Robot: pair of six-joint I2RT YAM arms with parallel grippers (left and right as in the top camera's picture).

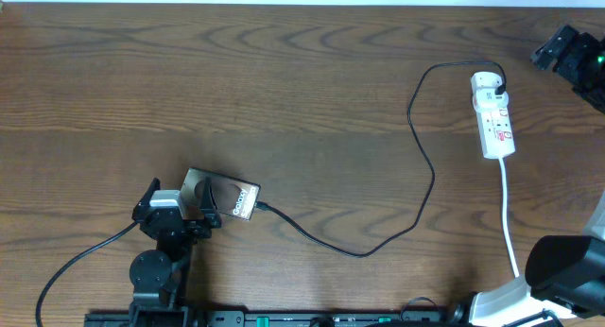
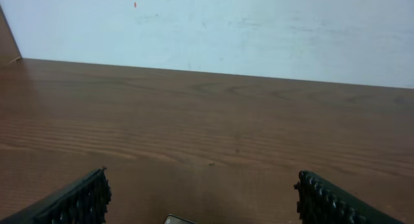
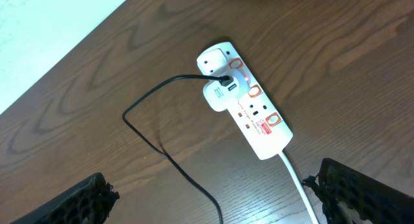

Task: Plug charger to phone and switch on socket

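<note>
The phone (image 1: 225,196) lies flat at the front left, "Galaxy" lettering at its right end. The black charger (image 1: 416,209) cable meets that end, loops right, then climbs to the white socket (image 1: 494,113) at the back right. My left gripper (image 1: 184,197) stands open over the phone's left end; in the left wrist view the left gripper (image 2: 202,179) holds nothing and only a phone (image 2: 178,220) corner shows. My right gripper (image 1: 565,49) hovers open right of the socket. In the right wrist view the charger is plugged into the socket, with both ahead of the right gripper (image 3: 210,182).
The socket's white cord (image 1: 508,223) runs toward the front edge, near the right arm's base (image 1: 558,270). The left arm's base (image 1: 151,270) stands at the front left. A pale wall (image 2: 259,30) bounds the table's far edge.
</note>
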